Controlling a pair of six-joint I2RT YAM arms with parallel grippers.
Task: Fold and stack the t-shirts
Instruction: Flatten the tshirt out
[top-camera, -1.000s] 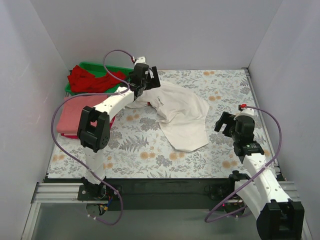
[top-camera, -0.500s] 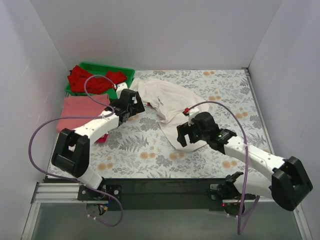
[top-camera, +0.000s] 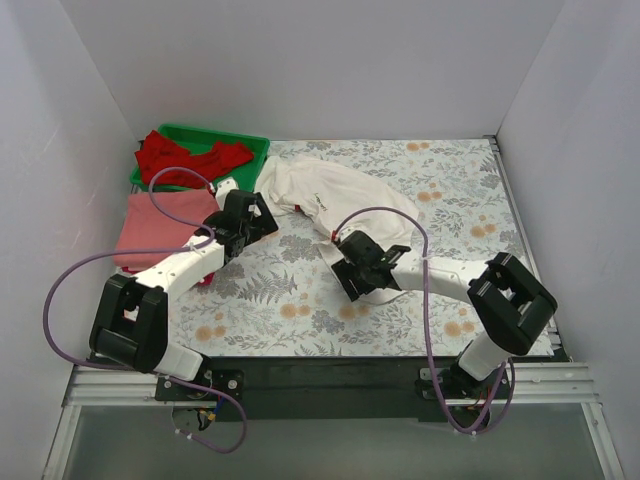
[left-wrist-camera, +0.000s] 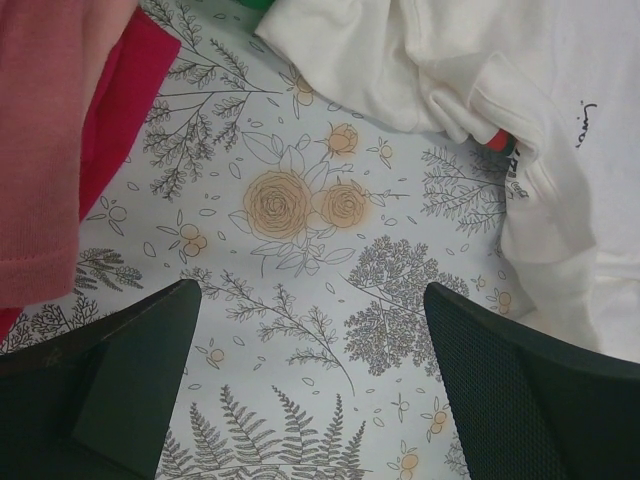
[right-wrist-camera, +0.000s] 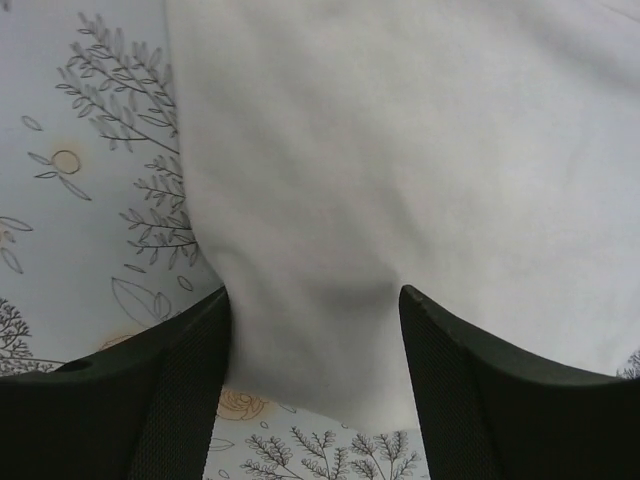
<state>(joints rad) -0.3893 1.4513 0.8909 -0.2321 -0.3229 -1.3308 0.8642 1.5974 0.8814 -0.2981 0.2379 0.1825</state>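
Both arms are stretched low over the floral worktop (top-camera: 280, 295). My left arm runs diagonally from its base toward the far right, and the left gripper (top-camera: 250, 215) hovers between the salmon-pink t-shirt (top-camera: 160, 225) and the cream-white t-shirt (top-camera: 340, 195). Its jaws stand wide open over bare floral print with nothing between them. In the left wrist view a crimson t-shirt (left-wrist-camera: 125, 105) shows under the pink one. My right arm bends sharply at the elbow, and its forearm lies nearly flat, pointing left. The right gripper (top-camera: 350, 275) sits at the near hem of the cream-white shirt, jaws open and straddling that edge, with a slight pucker in the cloth between them. Bright red t-shirts (top-camera: 190, 160) lie crumpled in the green tray (top-camera: 252, 145) at the far left corner.
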